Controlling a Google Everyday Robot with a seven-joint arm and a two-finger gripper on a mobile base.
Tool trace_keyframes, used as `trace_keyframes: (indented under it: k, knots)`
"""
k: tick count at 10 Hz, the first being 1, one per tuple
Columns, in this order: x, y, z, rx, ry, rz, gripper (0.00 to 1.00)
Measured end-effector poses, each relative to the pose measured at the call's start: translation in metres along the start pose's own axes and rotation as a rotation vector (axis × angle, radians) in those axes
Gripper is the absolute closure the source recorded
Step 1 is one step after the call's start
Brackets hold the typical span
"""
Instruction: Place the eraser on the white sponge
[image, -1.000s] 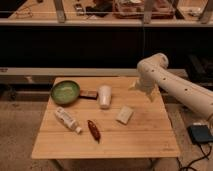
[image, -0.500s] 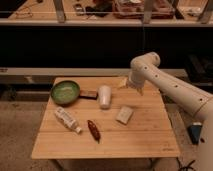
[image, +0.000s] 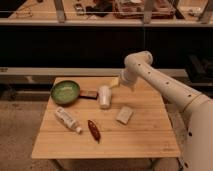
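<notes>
Gripper (image: 114, 83) is released and empty, over the back of the wooden worktop (image: 145, 136). Steer it down-left to the flat dark rectangular eraser (image: 89, 94) beside the green bowl (image: 65, 92), avoiding the tipped white cup (image: 104, 96). I'd pinch its narrow sides.

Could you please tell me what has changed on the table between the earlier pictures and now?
The arm swung across the far side of the table, carrying the hand from beyond the white sponge to just behind the cup, nearer the eraser. It is open; nothing was grasped or released. All objects, including the green bowl, bottle and brown oval thing, stayed put.
</notes>
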Motion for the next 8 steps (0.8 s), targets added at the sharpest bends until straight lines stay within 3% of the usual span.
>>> trace_keyframes:
  k: [2,4,5,6,8]
  knots:
    - [0.021,-0.012,-0.005,-0.012,0.067,-0.093,0.2]
    - [0.071,-0.041,-0.019,-0.046,0.212,-0.278,0.2]
    - [0.087,-0.05,-0.022,-0.049,0.261,-0.337,0.2]
    - [0.099,-0.06,-0.025,-0.052,0.297,-0.384,0.2]
    - [0.103,-0.063,-0.025,-0.055,0.31,-0.401,0.2]
